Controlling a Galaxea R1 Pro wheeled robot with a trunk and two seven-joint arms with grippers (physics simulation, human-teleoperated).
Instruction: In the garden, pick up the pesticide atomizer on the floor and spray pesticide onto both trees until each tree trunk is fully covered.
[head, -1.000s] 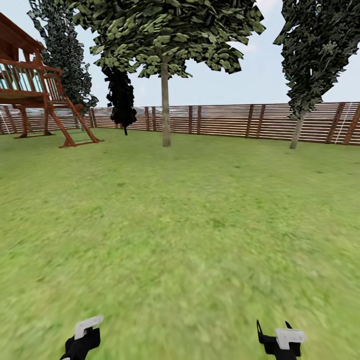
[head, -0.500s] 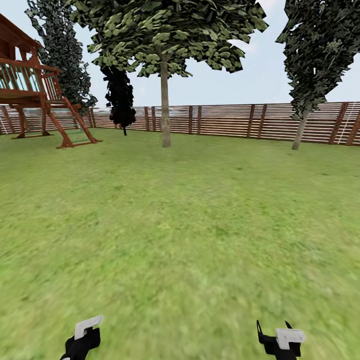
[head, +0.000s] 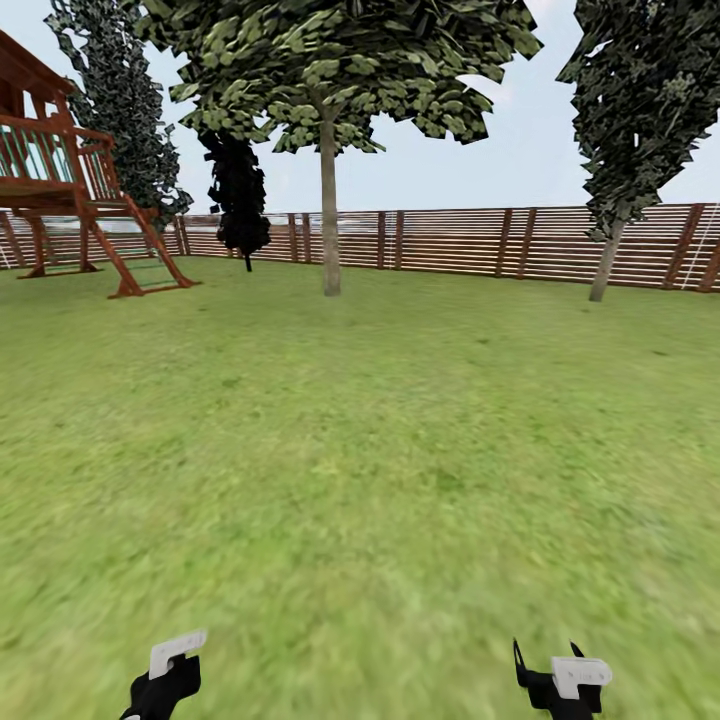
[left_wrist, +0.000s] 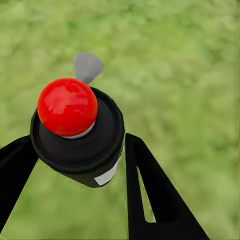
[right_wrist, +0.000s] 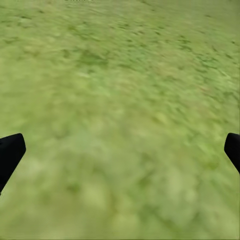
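Now | left hand (left_wrist: 75, 165) grips atomizer (left_wrist: 77, 132) | right hand (right_wrist: 120, 150) open over grass (right_wrist: 120, 90)

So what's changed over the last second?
The view has drifted slightly: the right conifer and playhouse slid a little in frame, so the camera is moving, not the things. The left end effector still holds the atomizer; the right end effector stays open over the grass.
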